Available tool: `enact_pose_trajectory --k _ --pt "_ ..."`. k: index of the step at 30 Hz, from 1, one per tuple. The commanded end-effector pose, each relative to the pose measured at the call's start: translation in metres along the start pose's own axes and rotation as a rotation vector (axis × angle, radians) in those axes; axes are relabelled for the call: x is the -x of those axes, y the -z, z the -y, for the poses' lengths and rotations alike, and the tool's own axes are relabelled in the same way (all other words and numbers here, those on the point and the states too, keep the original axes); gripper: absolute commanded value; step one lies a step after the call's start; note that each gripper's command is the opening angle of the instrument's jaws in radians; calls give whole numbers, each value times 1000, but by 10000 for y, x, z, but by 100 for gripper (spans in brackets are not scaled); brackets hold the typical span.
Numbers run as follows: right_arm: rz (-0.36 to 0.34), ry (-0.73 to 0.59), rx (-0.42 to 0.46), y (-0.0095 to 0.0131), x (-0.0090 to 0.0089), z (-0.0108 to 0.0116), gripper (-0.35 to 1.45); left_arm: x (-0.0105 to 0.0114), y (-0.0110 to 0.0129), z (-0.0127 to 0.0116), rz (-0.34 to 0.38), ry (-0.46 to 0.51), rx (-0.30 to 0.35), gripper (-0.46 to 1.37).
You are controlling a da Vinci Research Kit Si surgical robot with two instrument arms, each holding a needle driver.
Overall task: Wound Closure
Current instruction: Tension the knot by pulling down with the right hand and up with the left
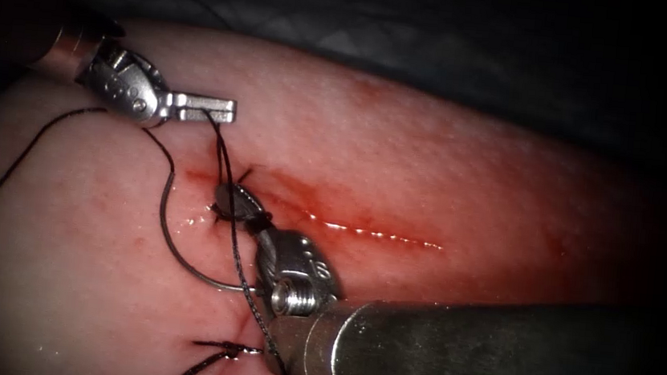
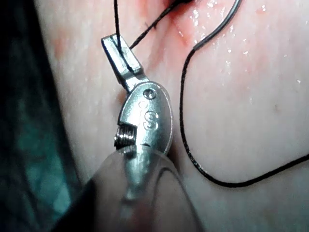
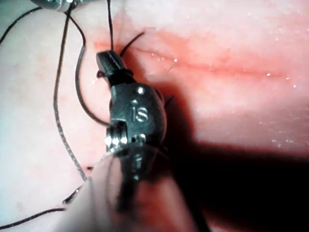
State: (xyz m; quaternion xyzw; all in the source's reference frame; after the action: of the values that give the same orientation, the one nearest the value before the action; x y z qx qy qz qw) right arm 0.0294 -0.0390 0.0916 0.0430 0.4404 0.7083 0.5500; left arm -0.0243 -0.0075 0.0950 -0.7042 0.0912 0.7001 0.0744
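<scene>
While one curved needle [image 1: 182, 259] lies flat on the tissue [image 1: 448, 165], arc opening rightward, we see two tools: left tool [image 1: 219, 108] clamps the thread [image 1: 223, 162]; right tool [image 1: 239, 203] closed at the cut [image 1: 362, 230], contents unclear.

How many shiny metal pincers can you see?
2. The left pincer sits left of the cut, shut on the thread. The right pincer is at the cut's left end, shut on thread.
</scene>
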Motion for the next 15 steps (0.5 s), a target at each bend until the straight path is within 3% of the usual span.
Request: enact_pose_trajectory --k 1,11,15 --pt "3 3 1 1 0 -1 -35 3 -2 5 4 -2 3 -35" --pt "41 131 -46 6 7 2 -35 10 0 85 41 -23 -46 -35" --pt "57 218 -75 7 7 2 -35 11 0 95 44 -43 -51 -35"
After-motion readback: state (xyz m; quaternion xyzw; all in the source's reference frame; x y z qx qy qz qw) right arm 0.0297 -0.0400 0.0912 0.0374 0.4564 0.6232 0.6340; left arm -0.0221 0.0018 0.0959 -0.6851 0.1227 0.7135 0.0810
